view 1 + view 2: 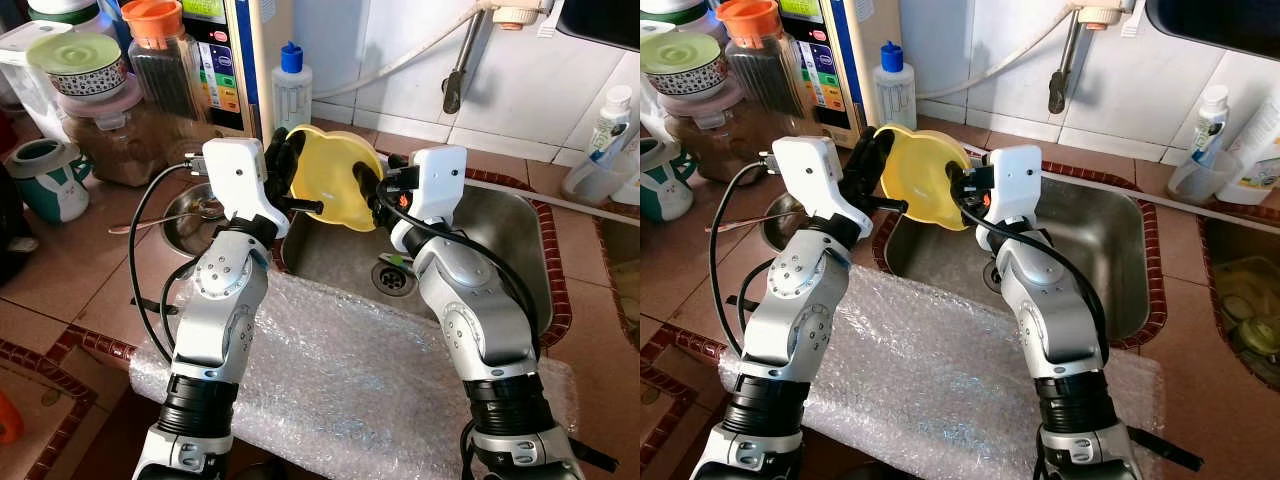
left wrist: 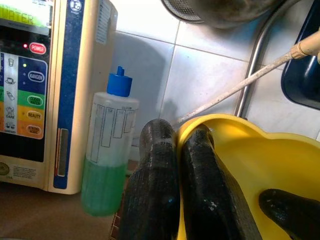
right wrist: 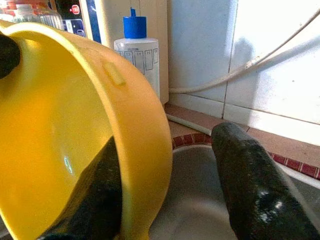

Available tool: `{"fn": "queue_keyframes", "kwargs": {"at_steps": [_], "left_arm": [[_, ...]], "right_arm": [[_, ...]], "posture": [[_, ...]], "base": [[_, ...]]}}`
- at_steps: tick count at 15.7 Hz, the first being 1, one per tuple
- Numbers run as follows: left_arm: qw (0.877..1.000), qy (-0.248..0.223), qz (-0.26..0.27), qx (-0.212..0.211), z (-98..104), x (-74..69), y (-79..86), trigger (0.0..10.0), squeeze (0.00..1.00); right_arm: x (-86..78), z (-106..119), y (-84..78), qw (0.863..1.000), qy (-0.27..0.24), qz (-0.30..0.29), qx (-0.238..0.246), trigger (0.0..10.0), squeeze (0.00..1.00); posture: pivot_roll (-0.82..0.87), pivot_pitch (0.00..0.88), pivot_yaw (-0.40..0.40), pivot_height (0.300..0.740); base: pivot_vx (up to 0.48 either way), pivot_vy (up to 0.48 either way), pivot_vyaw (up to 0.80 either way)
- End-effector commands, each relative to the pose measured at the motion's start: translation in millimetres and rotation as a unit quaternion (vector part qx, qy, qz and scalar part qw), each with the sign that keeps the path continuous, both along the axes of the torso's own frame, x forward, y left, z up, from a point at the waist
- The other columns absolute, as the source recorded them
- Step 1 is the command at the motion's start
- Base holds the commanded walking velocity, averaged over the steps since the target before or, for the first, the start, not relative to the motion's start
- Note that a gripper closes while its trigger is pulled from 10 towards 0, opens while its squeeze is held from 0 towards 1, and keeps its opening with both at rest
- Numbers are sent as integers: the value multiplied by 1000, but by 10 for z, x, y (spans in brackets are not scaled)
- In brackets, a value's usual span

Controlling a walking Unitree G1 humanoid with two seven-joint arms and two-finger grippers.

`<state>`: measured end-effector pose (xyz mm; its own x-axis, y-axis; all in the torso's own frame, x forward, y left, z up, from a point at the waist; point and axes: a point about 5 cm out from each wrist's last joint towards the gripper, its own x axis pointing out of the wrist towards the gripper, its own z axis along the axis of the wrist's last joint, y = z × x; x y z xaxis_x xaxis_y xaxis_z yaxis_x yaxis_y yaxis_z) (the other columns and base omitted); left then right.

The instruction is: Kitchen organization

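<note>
While both grippers share the yellow bowl [image 1: 335, 180] above the back left corner of the sink [image 1: 500, 250], I want the handover clean. My left gripper [image 1: 283, 160] is clamped on the bowl's rim, one finger inside and one outside. My right gripper [image 3: 165, 200] straddles the opposite wall, its outer finger standing clear, so it is spread, not gripping. I'd close the right firmly before loosening the left, keeping the bowl over the sink and away from the green-liquid bottle [image 1: 291, 88] behind it.
</note>
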<state>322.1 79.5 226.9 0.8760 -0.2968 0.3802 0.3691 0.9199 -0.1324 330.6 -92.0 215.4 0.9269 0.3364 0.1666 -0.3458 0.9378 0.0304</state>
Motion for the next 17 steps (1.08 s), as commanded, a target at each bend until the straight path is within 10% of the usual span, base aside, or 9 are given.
{"fn": "queue_keyframes", "kwargs": {"at_steps": [1, 6, 7, 10, 12, 15, 16, 17], "left_arm": [[1000, -18, -9, 3, 55, -45, -20, 0, 0], [999, -34, -2, 34, 62, -60, -25, 1059, 0], [999, -35, 4, 39, 59, -58, -22, 4118, 0], [998, -32, 12, 45, 40, -47, -8, 4549, 0], [998, -32, 13, 47, 35, -46, -3, 8118, 0], [998, -32, 9, 49, 30, -45, -11, 10000, 0], [999, -29, 2, 46, 18, -51, -21, 10000, 188], [999, -20, -8, 39, -9, -58, -34, 10000, 1000]], "right_arm": [[57, 8, -123, 999, 4, -34, 0, 0, 0], [84, -23, -189, 998, 11, -58, -3, 0, 0], [89, -30, -215, 998, 13, -64, -3, 0, 0], [93, -44, -255, 997, 19, -71, 1, 0, 0], [99, -60, -272, 997, 23, -74, 2, 0, 0], [103, -78, -277, 997, 28, -77, 3, 0, 0], [105, -84, -273, 997, 29, -77, 4, 0, 0], [107, -92, -274, 996, 31, -80, 5, 0, 0]], "posture": [[-8, 113, 13, 740], [-8, 112, 14, 740], [-10, 114, 15, 740], [-13, 116, 14, 740], [-12, 116, 14, 740], [-8, 110, 14, 740], [-8, 110, 14, 740], [-6, 108, 12, 740]], "base": [[0, 0, 0], [0, 0, 0], [0, 0, 0], [0, 0, 0], [0, 0, 0], [0, 0, 0], [0, 0, 0], [0, 0, 0]]}}
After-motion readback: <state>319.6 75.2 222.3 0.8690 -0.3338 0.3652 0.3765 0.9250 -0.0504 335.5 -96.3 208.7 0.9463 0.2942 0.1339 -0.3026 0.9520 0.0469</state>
